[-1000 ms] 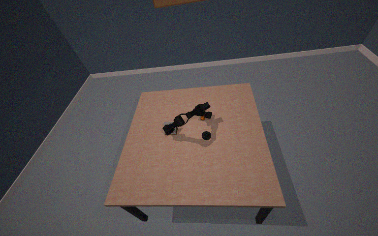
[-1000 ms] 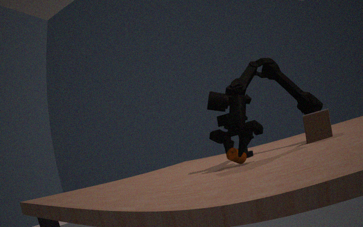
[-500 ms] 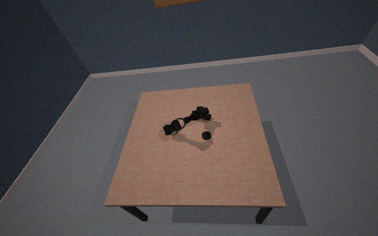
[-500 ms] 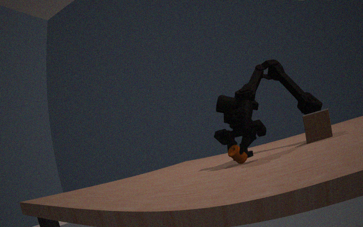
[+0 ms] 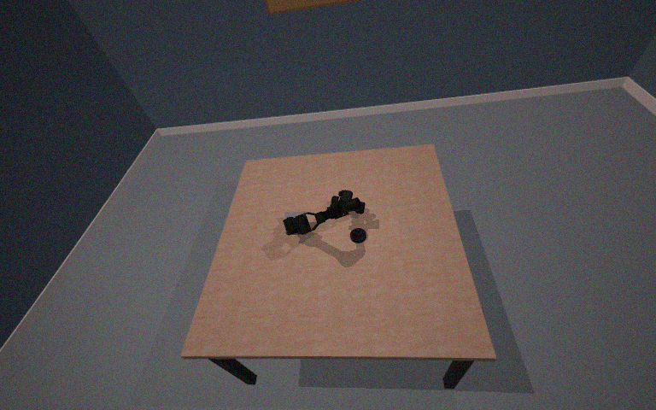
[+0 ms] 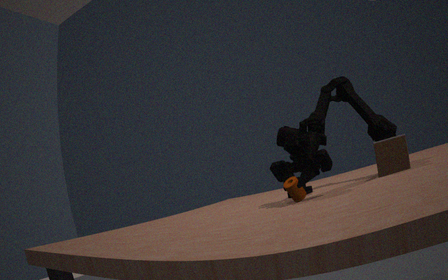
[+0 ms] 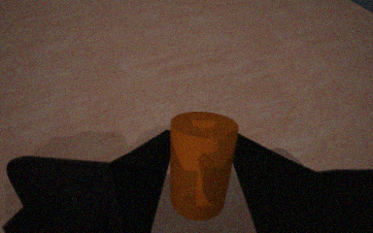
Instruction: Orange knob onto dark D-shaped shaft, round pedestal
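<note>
The orange knob (image 6: 294, 190) (image 7: 200, 165) is held between the fingertips of my gripper (image 6: 297, 189) (image 7: 201, 137). In the exterior view it leans, with one holed end up and to the left, low over the table. Any gap below it is hard to judge. In the top view the arm hides the knob. The dark round pedestal (image 5: 358, 235) (image 6: 309, 189) stands apart from the knob; in the top view it is nearer the front edge than the gripper. In the exterior view it shows partly behind the knob and finger. Its shaft cannot be made out, and the wrist view does not show the pedestal.
The arm's base stands on a block (image 6: 392, 156) on the wooden table (image 5: 338, 309) (image 6: 198, 237). In the top view the arm (image 5: 296, 225) reaches from the left toward the middle, behind the pedestal. Its shadows fall around the pedestal.
</note>
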